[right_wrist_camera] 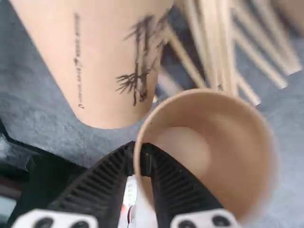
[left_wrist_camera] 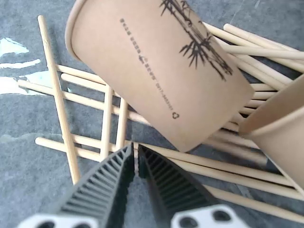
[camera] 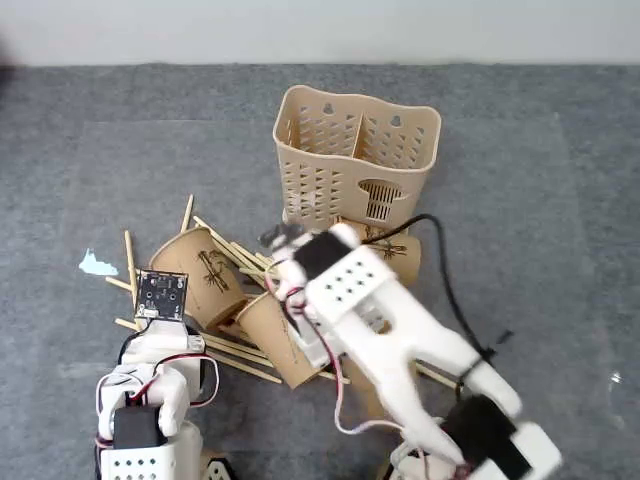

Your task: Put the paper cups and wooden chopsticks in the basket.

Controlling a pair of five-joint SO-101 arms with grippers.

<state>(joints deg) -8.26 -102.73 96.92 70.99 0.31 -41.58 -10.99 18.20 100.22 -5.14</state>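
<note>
My left gripper (left_wrist_camera: 134,153) is shut with nothing between its fingers, low over crossed wooden chopsticks (left_wrist_camera: 90,137). Just beyond its tips a paper cup (left_wrist_camera: 156,71) with a bamboo print lies on its side. My right gripper (right_wrist_camera: 137,147) is shut on the rim of another paper cup (right_wrist_camera: 209,152), whose open mouth faces the camera. A second printed cup (right_wrist_camera: 104,57) lies beyond it, next to chopsticks (right_wrist_camera: 223,47). From above, the beige basket (camera: 355,150) stands at the back, with cups (camera: 205,270) (camera: 275,335) (camera: 395,250) and scattered chopsticks (camera: 235,355) in front of it.
The right arm (camera: 380,320) stretches from the front right across the pile, trailing a black cable (camera: 450,280). The left arm (camera: 150,400) sits at the front left. A pale blue scrap (camera: 97,264) lies on the grey mat at left.
</note>
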